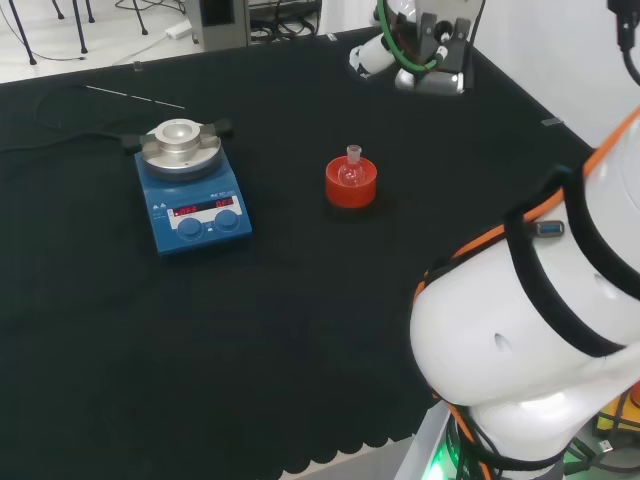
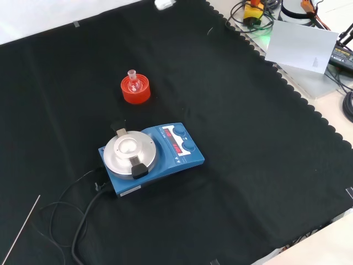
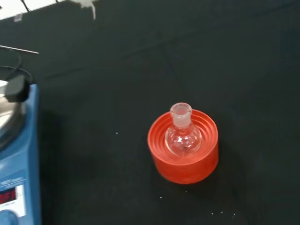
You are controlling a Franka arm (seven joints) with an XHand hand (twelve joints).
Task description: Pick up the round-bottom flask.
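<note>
The robot's hand cannot be judged as spread or closed from these views. A small round-bottom flask of clear glass [image 1: 352,170] [image 2: 132,81] [image 3: 182,133] stands upright, neck up, seated in the hollow of a red ribbed ring stand [image 1: 351,186] [image 2: 135,91] [image 3: 183,157] on the black cloth [image 1: 300,330] [image 2: 248,165] [image 3: 140,56]. In the head view the pair sits just right of centre; in the front view, in the upper left of the frame. A blue hotplate stirrer with a round silver top plate [image 1: 190,190] [image 2: 149,157] [image 3: 14,154] lies well apart from the stand, toward the left of the head view and below the stand in the front view. A black cable [image 2: 77,221] trails from the stirrer toward the lower left of the front view, beside a thin pale rod [image 2: 22,229]. The arm's big white link [image 1: 540,330] stands at the lower right of the head view.
</note>
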